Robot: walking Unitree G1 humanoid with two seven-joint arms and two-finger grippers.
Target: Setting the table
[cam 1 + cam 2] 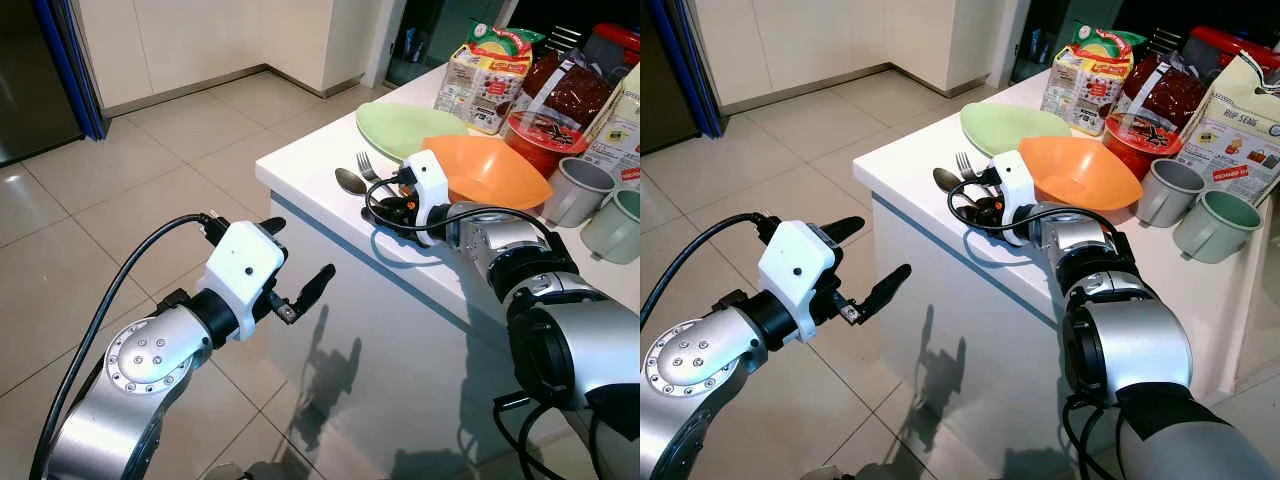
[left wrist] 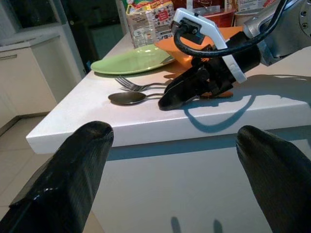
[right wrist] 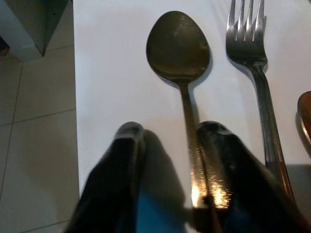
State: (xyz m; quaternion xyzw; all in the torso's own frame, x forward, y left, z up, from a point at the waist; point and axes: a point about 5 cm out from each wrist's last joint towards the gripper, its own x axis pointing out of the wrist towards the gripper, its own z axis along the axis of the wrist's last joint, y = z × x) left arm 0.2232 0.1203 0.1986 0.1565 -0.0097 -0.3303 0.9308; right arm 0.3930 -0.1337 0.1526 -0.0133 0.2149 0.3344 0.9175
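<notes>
Beige tiled floor [image 1: 120,210], cream cabinets [image 1: 200,40], white counter [image 1: 310,165], dark appliance [image 1: 30,80] at left

Bright, sharp frames; crisp shadows, blurred near fingers.

The right tool [image 3: 165,145] rests on the white counter [image 3: 107,73], fingers slightly apart beside the spoon [image 3: 179,48] handle; a fork [image 3: 252,53] lies alongside.

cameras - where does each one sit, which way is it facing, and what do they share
Left eye view: on the head, looking down at the white table; both silver arms show.
Right eye view: same scene, shifted sideways; left gripper off the table corner.
Left wrist view: between its open fingers, facing the table edge and right gripper.
Right wrist view: along its fingers, down on spoon and fork.
Shared: spoon, fork, table.
</notes>
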